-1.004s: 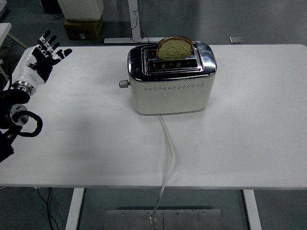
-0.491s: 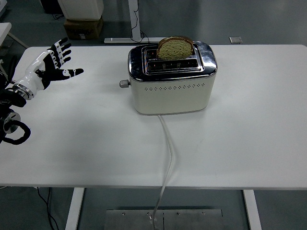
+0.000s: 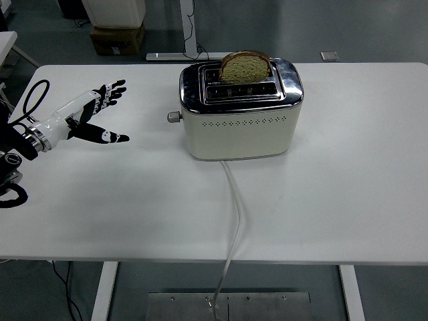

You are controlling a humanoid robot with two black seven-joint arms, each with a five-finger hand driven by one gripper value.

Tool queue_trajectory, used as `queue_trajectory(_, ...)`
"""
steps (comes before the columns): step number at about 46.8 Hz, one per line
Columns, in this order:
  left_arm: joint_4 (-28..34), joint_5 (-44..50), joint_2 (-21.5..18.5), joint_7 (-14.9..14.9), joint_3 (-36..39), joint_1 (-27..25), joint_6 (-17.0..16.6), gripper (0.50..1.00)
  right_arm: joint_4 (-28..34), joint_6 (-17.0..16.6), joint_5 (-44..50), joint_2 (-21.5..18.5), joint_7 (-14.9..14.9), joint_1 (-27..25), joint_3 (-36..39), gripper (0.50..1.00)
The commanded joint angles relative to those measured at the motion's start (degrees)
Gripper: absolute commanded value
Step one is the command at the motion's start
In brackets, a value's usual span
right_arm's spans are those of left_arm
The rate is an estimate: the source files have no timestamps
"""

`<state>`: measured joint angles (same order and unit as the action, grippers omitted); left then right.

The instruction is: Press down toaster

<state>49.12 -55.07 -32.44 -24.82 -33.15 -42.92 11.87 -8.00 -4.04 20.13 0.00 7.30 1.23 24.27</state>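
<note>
A lab or workshop: bare grey floor [image 3: 374, 33], a cardboard box [image 3: 116, 39] and loose cables [image 3: 190, 30] behind the white table [image 3: 348, 200]

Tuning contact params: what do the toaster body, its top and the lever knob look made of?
Toaster body: cream, matte, likely painted metal or plastic; no glare, one row of vent holes. Top: polished chrome-like metal, mirror reflections. Lever knob: small, grey, probably metal or plated plastic; too small to tell.
</note>
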Motion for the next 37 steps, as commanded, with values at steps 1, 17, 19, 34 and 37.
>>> queue_trajectory(1,0.8,-4.3,0.4,0.0,0.1,0.2,0.0,1.0,0.0,0.0,0.0,0.0,0.0,0.0,0.0,1.0)
queue_trajectory(17,1.9,-6.8,2.3,0.1,0.4,0.0,0.0,1.0,0.0,0.0,0.0,0.0,0.0,0.0,0.0,1.0)
queue_trajectory(19,1.9,-6.8,2.3,0.1,0.4,-0.1,0.0,1.0,0.0,0.0,0.0,0.0,0.0,0.0,0.0,1.0)
queue_trajectory(34,3.4,-8.6,2.5,0.1,1.5,0.1,0.0,1.0,0.0,0.0,0.0,0.0,0.0,0.0,0.0,1.0)
queue_trajectory(37,3.4,-8.6,2.9,0.1,1.6,0.1,-0.1,1.0,0.0,0.0,0.0,0.0,0.0,0.0,0.0,1.0)
